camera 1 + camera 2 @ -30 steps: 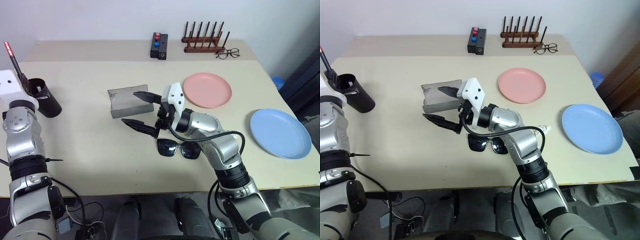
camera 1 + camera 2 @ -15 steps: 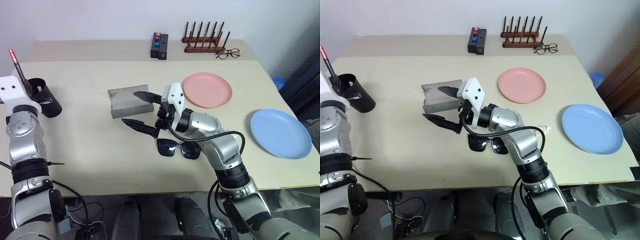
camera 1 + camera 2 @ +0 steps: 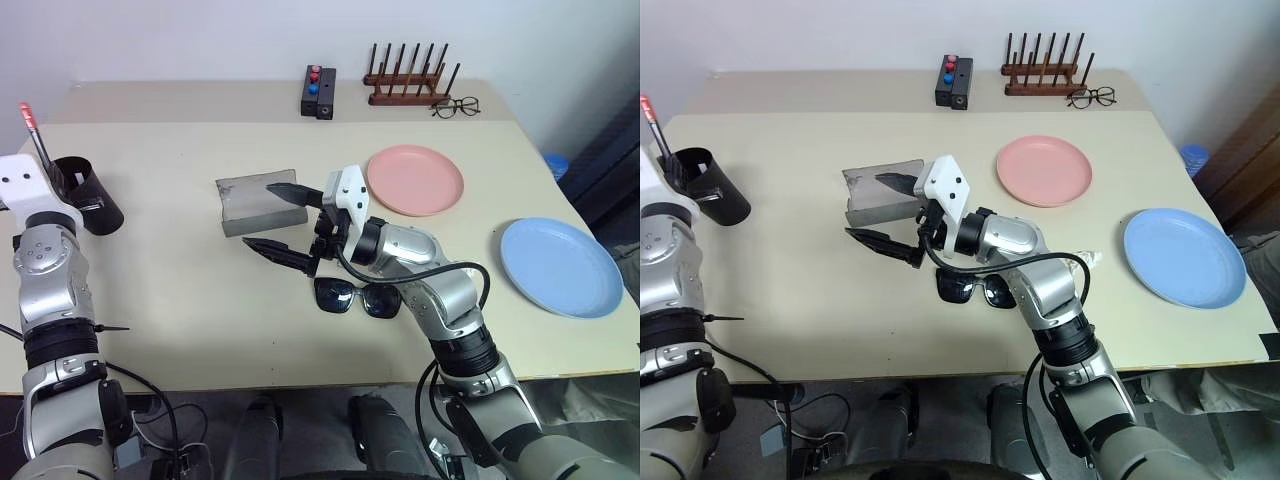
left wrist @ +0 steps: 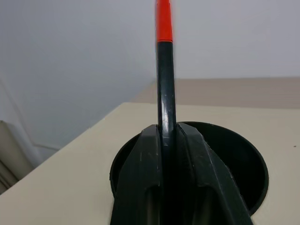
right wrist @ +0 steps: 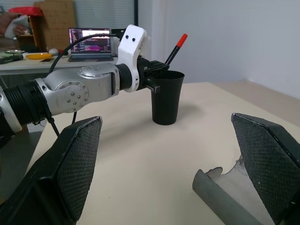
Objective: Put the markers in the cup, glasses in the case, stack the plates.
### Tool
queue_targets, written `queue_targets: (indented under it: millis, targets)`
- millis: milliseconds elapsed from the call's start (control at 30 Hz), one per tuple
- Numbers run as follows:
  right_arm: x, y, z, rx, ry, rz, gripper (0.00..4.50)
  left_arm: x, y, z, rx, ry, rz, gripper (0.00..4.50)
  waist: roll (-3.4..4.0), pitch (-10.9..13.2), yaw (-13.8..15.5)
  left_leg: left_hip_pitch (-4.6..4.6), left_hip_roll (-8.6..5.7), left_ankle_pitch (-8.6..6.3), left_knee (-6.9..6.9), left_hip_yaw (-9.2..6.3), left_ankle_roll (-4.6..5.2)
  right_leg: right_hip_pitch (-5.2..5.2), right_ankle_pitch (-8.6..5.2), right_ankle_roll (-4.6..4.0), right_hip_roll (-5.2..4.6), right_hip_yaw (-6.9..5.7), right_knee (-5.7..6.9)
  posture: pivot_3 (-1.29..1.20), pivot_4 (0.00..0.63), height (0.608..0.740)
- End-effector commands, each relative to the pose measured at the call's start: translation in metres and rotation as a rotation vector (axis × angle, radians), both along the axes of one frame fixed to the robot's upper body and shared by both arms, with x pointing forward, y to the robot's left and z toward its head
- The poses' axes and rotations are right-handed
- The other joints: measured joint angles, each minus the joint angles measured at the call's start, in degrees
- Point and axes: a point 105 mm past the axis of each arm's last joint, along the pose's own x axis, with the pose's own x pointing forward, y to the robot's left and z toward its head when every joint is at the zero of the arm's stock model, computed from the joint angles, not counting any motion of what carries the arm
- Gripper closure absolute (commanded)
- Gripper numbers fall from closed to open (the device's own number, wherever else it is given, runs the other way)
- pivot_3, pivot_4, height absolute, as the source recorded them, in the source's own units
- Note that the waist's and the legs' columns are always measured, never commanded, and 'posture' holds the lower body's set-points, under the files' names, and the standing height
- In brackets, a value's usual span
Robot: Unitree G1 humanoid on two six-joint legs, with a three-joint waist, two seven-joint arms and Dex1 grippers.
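Left wrist view shows my left gripper (image 4: 168, 140) pinching the red-capped marker (image 4: 165, 70) over the cup (image 4: 243, 168). My right gripper (image 3: 283, 220) hangs wide open beside the case (image 3: 245, 200), sunglasses (image 3: 357, 296) below it.

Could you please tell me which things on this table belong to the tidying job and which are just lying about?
Part of the job: red-capped marker, dark cup, black sunglasses, grey case, pink plate, blue plate.

Just lying about: button box, wooden rack, wire-framed glasses.
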Motion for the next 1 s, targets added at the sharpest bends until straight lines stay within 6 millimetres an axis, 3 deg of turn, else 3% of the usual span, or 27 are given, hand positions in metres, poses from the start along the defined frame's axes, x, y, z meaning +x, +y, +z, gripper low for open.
queue_targets:
  millis: [33, 133, 500, 1000]
  targets:
    - [-0.004, 0.001, 0.013, 0.031, -0.052, 0.013, 0.00, -0.005, 0.002, 0.010, 0.016, -0.034, 0.015, 2.17, 0.00, 0.00, 0.01, 0.00, 0.00, 0.00, 0.00, 0.00, 0.00, 0.00, 0.00, 0.00, 0.00, 0.00, 0.00, 0.00, 0.150, 0.740]
    - [-0.004, 0.001, 0.013, 0.031, -0.052, 0.015, 0.00, -0.006, 0.003, 0.011, 0.023, -0.033, 0.024, 0.75, 0.00, 0.00, -0.01, 0.00, 0.00, 0.00, 0.00, 0.00, 0.00, 0.00, 0.00, 0.00, 0.00, 0.00, 0.00, 0.00, 0.150, 0.740]
    - [-0.005, 0.002, 0.014, 0.035, -0.056, 0.020, 0.00, -0.006, 0.007, 0.018, 0.028, -0.048, 0.034, 0.75, 0.00, 0.00, -0.01, 0.00, 0.00, 0.00, 0.00, 0.00, 0.00, 0.00, 0.00, 0.00, 0.00, 0.00, 0.00, 0.00, 0.150, 0.740]
    - [-0.004, 0.002, 0.015, 0.038, -0.055, 0.018, 0.00, 0.000, 0.009, 0.045, 0.039, -0.112, 0.026, 0.75, 0.00, 0.00, -0.01, 0.00, 0.00, 0.00, -0.02, 0.00, 0.00, -0.01, 0.00, 0.00, 0.00, -0.01, -0.01, 0.00, 0.150, 0.740]
